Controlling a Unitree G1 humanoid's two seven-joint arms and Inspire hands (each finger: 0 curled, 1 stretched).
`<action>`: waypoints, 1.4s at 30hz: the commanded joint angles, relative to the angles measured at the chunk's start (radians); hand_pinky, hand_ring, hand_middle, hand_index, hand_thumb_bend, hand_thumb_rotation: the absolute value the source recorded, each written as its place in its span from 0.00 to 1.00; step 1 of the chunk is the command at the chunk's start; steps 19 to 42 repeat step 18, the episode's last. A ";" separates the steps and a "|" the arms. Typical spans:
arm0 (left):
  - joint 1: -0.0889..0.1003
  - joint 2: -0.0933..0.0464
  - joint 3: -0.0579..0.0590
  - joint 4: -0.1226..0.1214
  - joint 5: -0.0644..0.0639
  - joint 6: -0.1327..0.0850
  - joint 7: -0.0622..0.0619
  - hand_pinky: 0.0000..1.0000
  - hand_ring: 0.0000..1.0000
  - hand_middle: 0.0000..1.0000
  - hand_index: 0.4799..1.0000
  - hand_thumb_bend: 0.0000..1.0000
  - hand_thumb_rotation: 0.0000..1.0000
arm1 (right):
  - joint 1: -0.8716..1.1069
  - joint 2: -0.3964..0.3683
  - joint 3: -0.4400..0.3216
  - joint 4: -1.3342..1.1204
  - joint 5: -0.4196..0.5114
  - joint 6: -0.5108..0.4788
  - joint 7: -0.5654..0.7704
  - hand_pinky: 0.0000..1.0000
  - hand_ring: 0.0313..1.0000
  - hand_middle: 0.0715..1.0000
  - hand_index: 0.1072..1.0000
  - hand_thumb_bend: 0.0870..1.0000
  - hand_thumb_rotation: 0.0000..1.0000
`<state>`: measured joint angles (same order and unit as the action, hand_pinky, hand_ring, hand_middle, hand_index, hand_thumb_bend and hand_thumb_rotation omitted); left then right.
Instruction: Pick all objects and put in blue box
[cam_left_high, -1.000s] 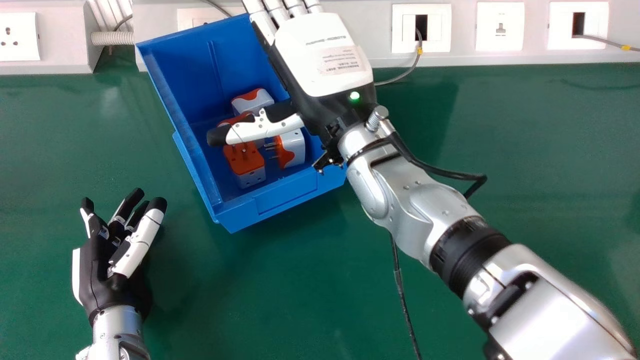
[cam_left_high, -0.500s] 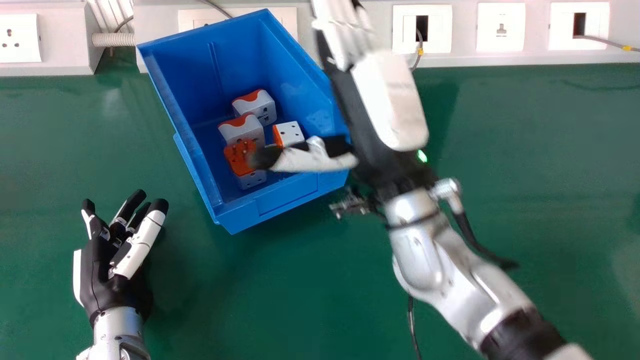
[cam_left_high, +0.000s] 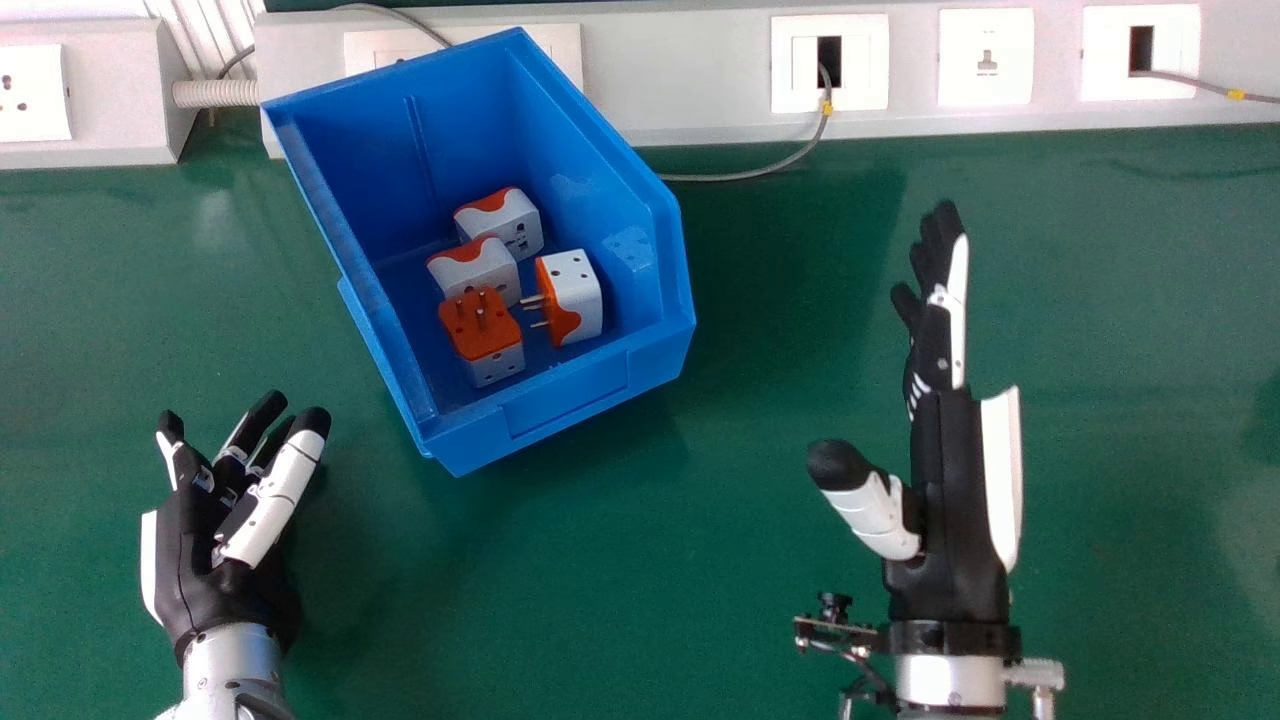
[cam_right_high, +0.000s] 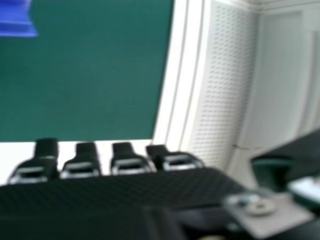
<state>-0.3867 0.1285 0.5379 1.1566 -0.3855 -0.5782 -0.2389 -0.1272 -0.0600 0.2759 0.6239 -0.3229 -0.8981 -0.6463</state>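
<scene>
Four plug adapters (cam_left_high: 576, 297) sit inside the blue box (cam_left_high: 565, 402) — right hand (cam_left_high: 945, 500) well apart, extended, empty.

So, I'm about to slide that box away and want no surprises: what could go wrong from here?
The grey cable runs from the wall socket to the far side of the blue box, so it might snag when the box moves.

The left hand is open over the table near the box's near left side; sliding the box that way could bump it.

The upturned adapter has its pins pointing up, so reaching in carelessly might mean a scratch.
</scene>
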 joint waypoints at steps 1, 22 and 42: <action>0.153 -0.058 0.027 0.144 -0.021 0.193 0.075 0.80 0.82 0.82 0.51 0.68 0.02 | 0.034 0.030 -0.018 -0.061 0.068 -0.062 0.069 0.94 1.00 1.00 1.00 0.97 1.00; 0.160 -0.056 0.030 0.141 -0.025 0.196 0.076 0.79 0.81 0.80 0.44 0.68 0.00 | 0.085 0.093 -0.086 -0.153 0.119 -0.032 0.249 0.97 1.00 1.00 1.00 1.00 1.00; 0.160 -0.056 0.030 0.141 -0.025 0.196 0.076 0.79 0.81 0.80 0.44 0.68 0.00 | 0.085 0.093 -0.086 -0.153 0.119 -0.032 0.249 0.97 1.00 1.00 1.00 1.00 1.00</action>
